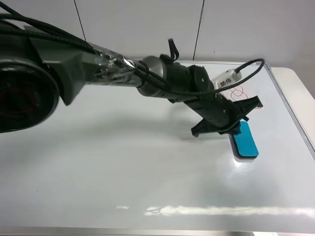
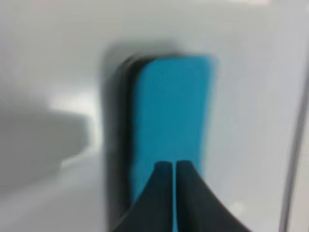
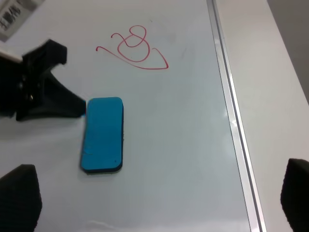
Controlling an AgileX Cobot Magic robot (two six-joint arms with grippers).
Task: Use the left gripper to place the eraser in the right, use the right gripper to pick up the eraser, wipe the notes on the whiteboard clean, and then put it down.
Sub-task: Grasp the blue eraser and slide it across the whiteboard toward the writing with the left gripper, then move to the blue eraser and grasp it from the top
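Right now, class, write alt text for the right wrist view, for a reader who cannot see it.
A teal eraser lies flat on a whiteboard, with the shut left gripper at one of its short ends. Red scribbled notes lie a little apart from it, unwiped. The right gripper is open and empty, its two fingertips wide apart.

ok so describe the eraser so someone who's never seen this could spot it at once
Start with the big white whiteboard and go toward its right edge, just below the red notes in the high view. The eraser lies flat there, at the tip of the left end effector. It is the only bright blue thing, a small rounded block on a thin dark base.
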